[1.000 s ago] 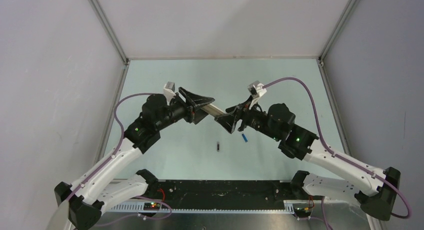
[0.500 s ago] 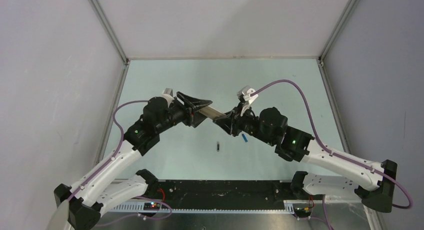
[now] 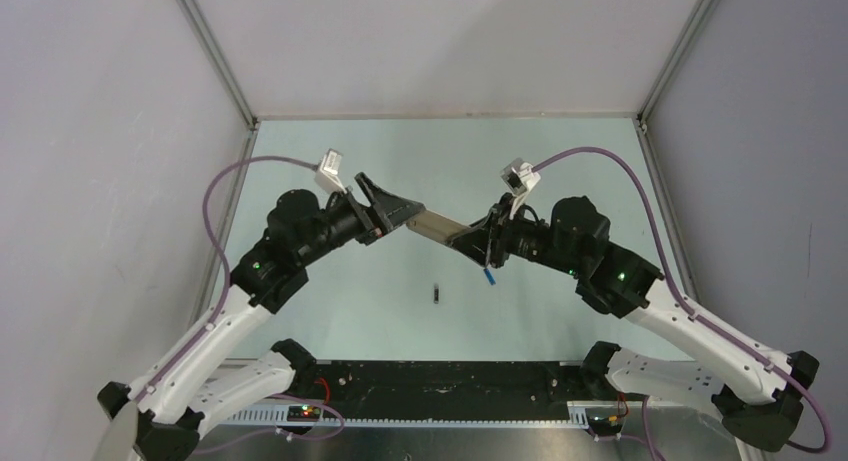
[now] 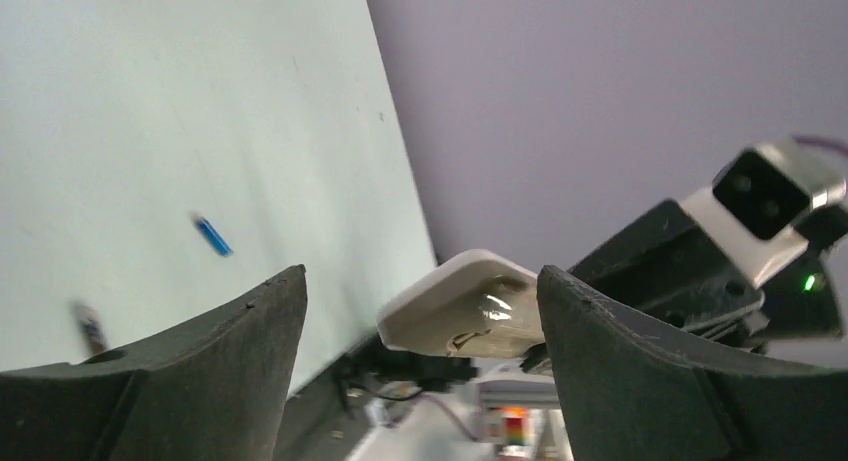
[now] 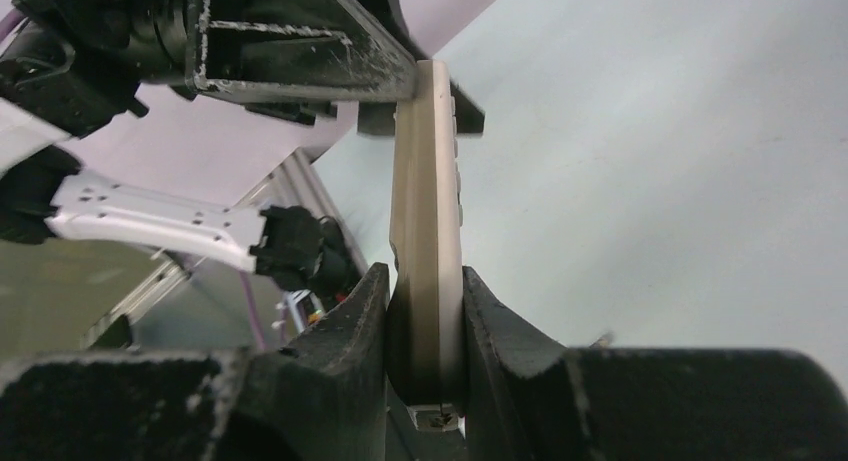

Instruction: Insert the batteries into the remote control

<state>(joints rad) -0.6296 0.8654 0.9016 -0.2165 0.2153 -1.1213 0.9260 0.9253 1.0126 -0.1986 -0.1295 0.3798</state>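
The remote control [image 3: 435, 226] hangs in the air over the middle of the table, seen edge-on as a beige-grey slab [image 5: 428, 191]. My right gripper [image 3: 472, 243] is shut on its right end, both fingers pressed flat against its sides [image 5: 425, 276]. My left gripper [image 3: 404, 215] stands open around the other end. That rounded end [image 4: 465, 306] sits between the spread fingers [image 4: 422, 281], closer to the right-hand one. Two batteries lie on the table below: a black one [image 3: 437, 295] and a blue one [image 3: 490, 278]. The left wrist view shows the blue one [image 4: 212, 236] and, blurred, the dark one [image 4: 90, 326].
Grey enclosure walls with aluminium posts [image 3: 215, 56] close in the pale green table [image 3: 400, 151] on three sides. A black rail with wiring [image 3: 440, 386] runs along the near edge between the arm bases.
The right gripper has closed on the remote's right end. The left gripper, shut on the remote before, has opened around its end. The right arm has drawn slightly right.
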